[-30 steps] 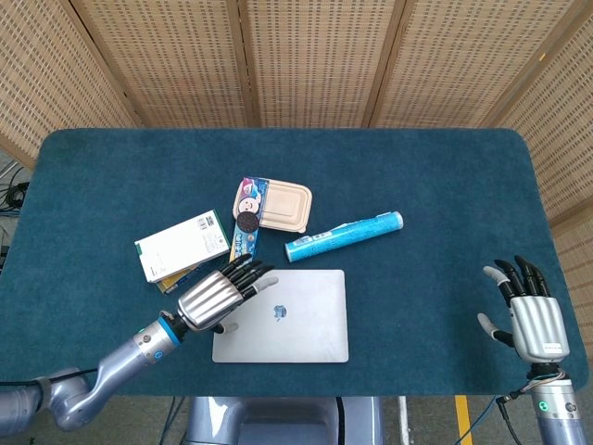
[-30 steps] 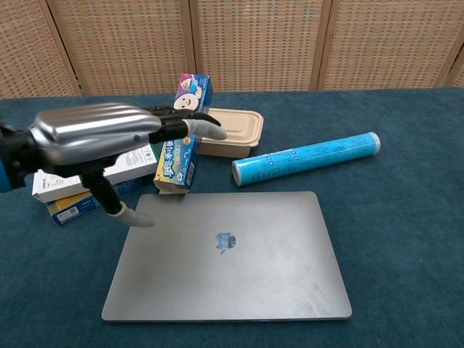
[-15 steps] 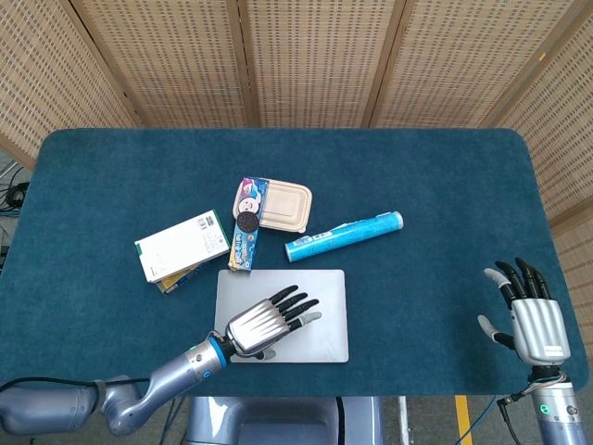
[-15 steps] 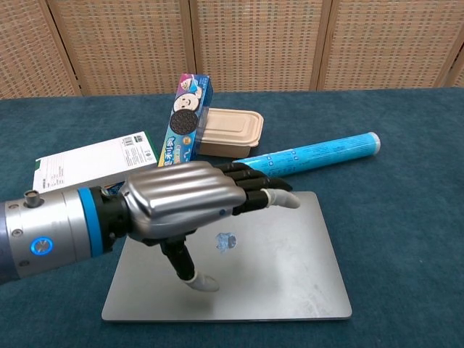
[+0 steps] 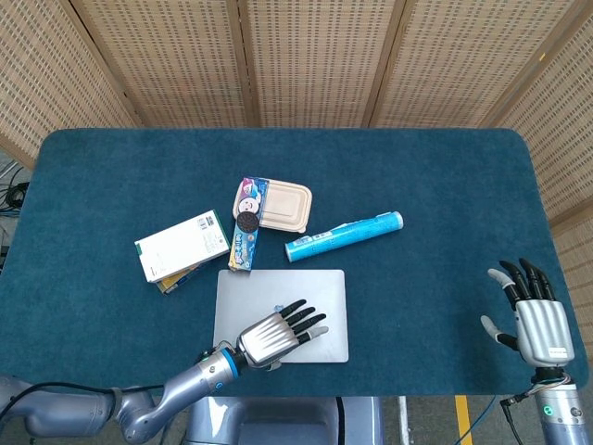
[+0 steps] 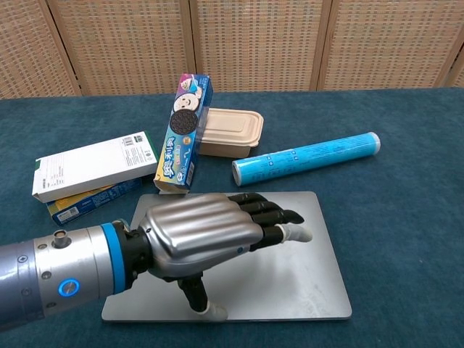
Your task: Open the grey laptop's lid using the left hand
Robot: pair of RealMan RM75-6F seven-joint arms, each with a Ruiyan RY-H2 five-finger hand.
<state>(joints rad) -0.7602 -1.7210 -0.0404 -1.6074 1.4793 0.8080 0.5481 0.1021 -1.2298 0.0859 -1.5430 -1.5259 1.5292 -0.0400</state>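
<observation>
**Left hand over the closed laptop**

My left hand (image 6: 199, 239) hovers flat over the grey laptop (image 5: 320, 287), fingers (image 6: 272, 212) stretched out and apart, grasping nothing; my thumb tip points down at the laptop's near edge. The laptop lies shut near the front edge of the table (image 5: 111, 176), at the middle. Just behind it sit an Oreo cookie box (image 5: 246, 225), a tan lidded food container (image 5: 285, 206) and a blue roll (image 5: 344, 235). A white box (image 5: 182, 244) stacked on a yellow-and-blue one lies toward the left edge. My right hand (image 5: 535, 318) waits by the front right corner, fingers spread, holding nothing.
</observation>
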